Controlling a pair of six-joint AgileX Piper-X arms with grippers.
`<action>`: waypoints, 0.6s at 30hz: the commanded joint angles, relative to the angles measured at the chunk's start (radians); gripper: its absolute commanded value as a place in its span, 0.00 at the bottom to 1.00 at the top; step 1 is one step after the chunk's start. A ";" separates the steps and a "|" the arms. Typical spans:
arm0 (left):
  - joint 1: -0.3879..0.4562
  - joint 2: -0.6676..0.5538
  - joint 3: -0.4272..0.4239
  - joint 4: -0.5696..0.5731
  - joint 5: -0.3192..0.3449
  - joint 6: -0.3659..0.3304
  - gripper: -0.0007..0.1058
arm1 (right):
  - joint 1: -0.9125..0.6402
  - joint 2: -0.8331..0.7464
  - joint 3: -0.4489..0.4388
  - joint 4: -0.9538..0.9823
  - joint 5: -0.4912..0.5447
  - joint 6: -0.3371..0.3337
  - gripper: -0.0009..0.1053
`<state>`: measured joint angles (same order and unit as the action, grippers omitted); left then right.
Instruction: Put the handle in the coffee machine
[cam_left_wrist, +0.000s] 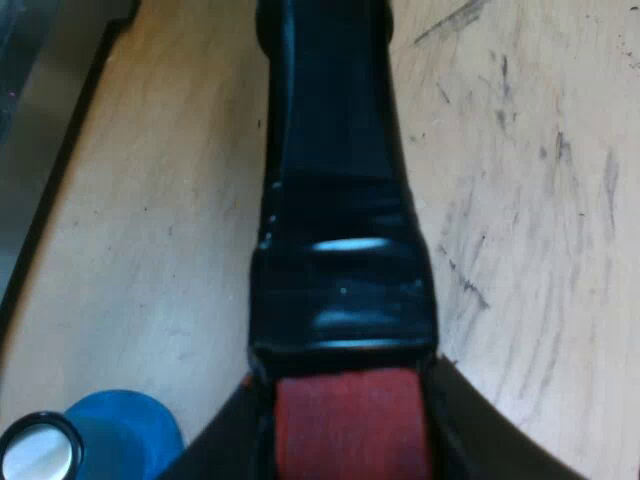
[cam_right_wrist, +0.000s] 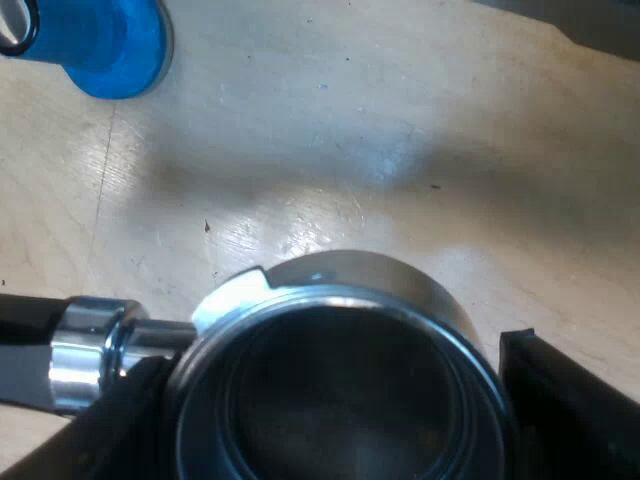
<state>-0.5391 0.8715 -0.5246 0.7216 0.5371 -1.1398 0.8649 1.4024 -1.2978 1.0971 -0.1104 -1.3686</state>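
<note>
The metal holder's dark handle runs away from my left gripper, whose black fingers are shut on its red end. In the right wrist view the holder's round metal basket sits between the fingers of my right gripper, which press against its sides. The chrome neck joins the basket to the handle. The holder hangs above the wooden table and throws a shadow on it.
A blue tamper with a shiny top lies on the table near the handle's red end; the same tamper lies beyond the basket. A dark edge of the machine's base borders the table.
</note>
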 joint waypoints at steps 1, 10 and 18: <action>-0.004 -0.005 -0.003 -0.010 0.029 0.024 0.01 | -0.001 -0.020 -0.014 0.001 -0.030 -0.047 0.01; -0.004 -0.005 -0.003 -0.010 0.029 0.024 0.01 | -0.001 -0.020 -0.014 0.001 -0.023 -0.047 0.24; -0.004 -0.005 -0.003 -0.010 0.039 0.024 0.01 | -0.001 -0.020 -0.014 0.001 -0.023 -0.111 0.93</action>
<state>-0.5391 0.8715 -0.5246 0.7231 0.5415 -1.1280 0.8649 1.4024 -1.2978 1.0997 -0.1148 -1.4261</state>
